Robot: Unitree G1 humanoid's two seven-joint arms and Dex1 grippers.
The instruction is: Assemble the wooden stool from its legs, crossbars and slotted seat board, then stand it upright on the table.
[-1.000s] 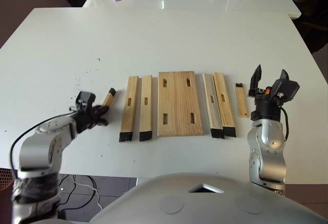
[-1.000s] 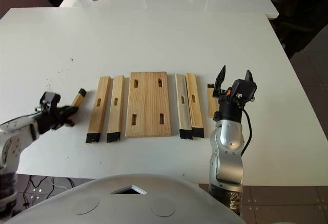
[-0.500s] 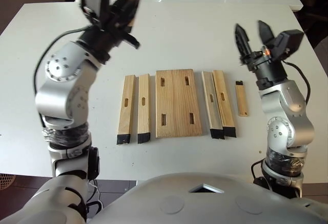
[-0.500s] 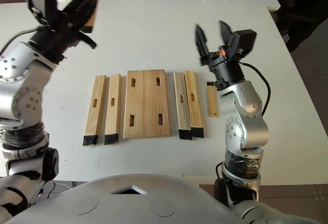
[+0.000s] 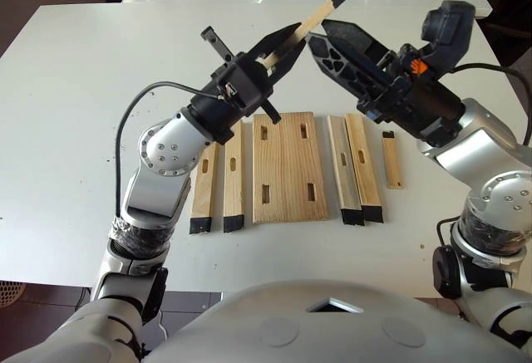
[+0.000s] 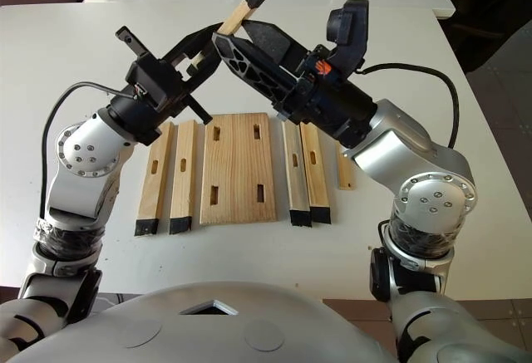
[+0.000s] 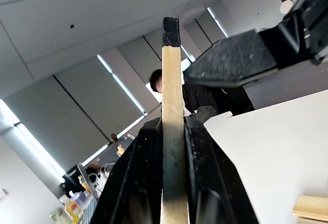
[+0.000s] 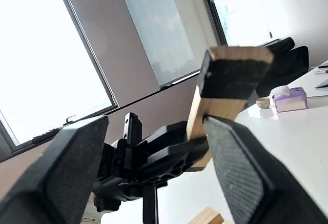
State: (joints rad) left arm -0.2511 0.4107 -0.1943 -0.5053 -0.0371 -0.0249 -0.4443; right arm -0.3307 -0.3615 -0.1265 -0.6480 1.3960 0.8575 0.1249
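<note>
Wood crossbar [image 5: 320, 12] is up in the air, clamped near its lower end by the left jaws, well above the surface [image 5: 91, 89]. Its long axis runs from that grip up, away from the robot and toward its right, with the dark-tipped free end leading.

Right jaws are wide open and empty, raised to meet it from the right side. In the head views their fingertips sit just beside the stick's middle stretch. In the right wrist view the dark tip shows between the two pads [image 8: 77, 178], closer to one. Can't tell if it touches.

My read is a handover or regrasp. The right arm is the nearer one to the free end, so the close has to land on bare wood above the left grip. There's little stick between the two sets of jaws, so finger clash is the risk.

Room is fine overhead. Below, the seat board [image 5: 287, 168] lies flat in the middle with two legs [image 5: 212, 176] on its left and two more [image 5: 353, 168] on its right. The second crossbar [image 5: 391, 159] lies just right of those. A dropped stick would land on that row.
</note>
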